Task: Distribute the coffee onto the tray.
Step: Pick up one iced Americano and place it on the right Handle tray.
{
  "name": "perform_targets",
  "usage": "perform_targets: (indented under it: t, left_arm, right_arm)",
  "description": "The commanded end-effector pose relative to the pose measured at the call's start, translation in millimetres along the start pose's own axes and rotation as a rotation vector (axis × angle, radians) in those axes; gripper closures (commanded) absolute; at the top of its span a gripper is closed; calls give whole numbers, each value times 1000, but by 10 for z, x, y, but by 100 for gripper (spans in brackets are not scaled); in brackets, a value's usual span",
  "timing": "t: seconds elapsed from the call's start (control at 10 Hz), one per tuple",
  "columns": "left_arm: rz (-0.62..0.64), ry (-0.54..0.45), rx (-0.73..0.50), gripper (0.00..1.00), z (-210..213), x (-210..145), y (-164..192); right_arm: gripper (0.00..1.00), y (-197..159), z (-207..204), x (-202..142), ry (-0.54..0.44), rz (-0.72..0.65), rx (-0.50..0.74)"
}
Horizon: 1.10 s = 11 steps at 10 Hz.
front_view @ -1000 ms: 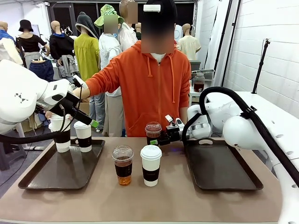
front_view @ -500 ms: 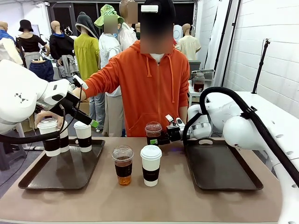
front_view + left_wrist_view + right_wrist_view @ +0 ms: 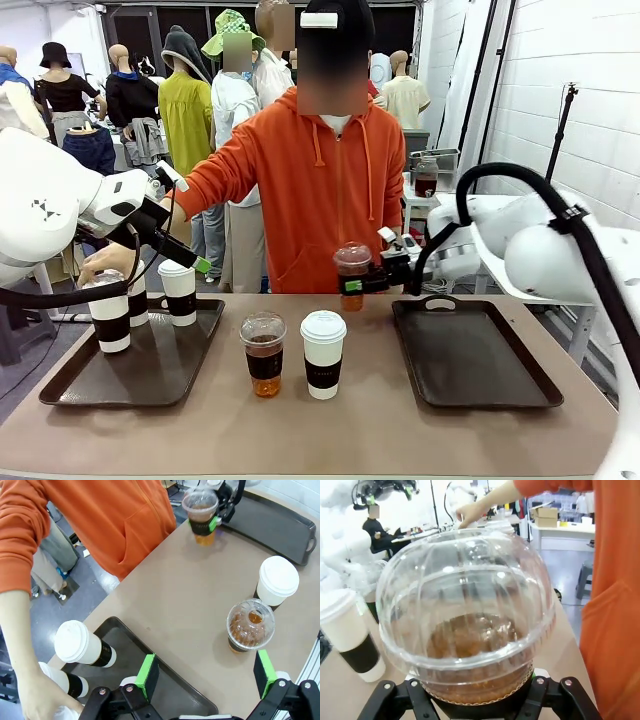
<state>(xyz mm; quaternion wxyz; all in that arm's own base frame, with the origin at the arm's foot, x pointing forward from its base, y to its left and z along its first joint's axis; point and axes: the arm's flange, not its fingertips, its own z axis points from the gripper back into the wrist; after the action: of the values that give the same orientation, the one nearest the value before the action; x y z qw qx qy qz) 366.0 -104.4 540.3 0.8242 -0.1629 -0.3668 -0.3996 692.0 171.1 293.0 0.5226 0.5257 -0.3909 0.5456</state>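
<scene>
Right claw (image 3: 354, 284) clamped tight on a clear dome-lidded cup (image 3: 352, 262) of brown drink, green pads pinching the dark band low on the cup. Holding it up clear of the table (image 3: 300, 430), roughly 12 o'clock from the two cups parked mid-table and about 10 o'clock from the right tray (image 3: 470, 395). Nothing on that tray yet, so guessing next stop for this one.

Moving outward: second clear cup (image 3: 263, 352) and a white cup (image 3: 323, 352) with lid and brown sleeve, side by side at table centre, clear one at 9 o'clock of the white one. Close together, apparently not touching. Neither gripped by anything.

Over at 9 o'clock, left tray (image 3: 150, 375) carrying three white sleeved cups: far-corner cup (image 3: 181, 292) toward the tray's 1 o'clock, back cup (image 3: 137, 300) around 11 o'clock, and outer cup (image 3: 111, 320) near the 9 o'clock edge with the person's hand (image 3: 100, 263) resting on its lid. Can't call that last one let go yet.

Left claw (image 3: 205, 674) hanging above the left tray's inner edge, spread wide, gripping nothing.

Tally, as a guess: three of six on a tray, one in the air, two waiting. About halfway, then. Left to do: land the held cup on the right tray, then shift the middle pair, probably onto the right tray too, to even things out.
</scene>
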Motion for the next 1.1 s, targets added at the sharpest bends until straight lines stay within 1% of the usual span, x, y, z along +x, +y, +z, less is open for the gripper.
perform_targets:
  t: [0.0,0.2,0.4,0.7,1.0]
  left_arm:
    - [2,-8,-15,0,-6,-25,15]
    - [2,-8,-15,0,-6,-25,15]
    - [2,-8,-15,0,-6,-25,15]
    - [2,-8,-15,0,-6,-25,15]
    - [2,-8,-15,0,-6,-25,15]
  right_arm:
    - [32,404,339,148,-55,8,-9]
    - [32,613,674,190,-58,14,-30]
    - [32,703,902,133,-37,-6,-49]
    - [32,793,1203,-99,-38,-12,-104]
    - [32,821,1409,-284,-42,-26,-134]
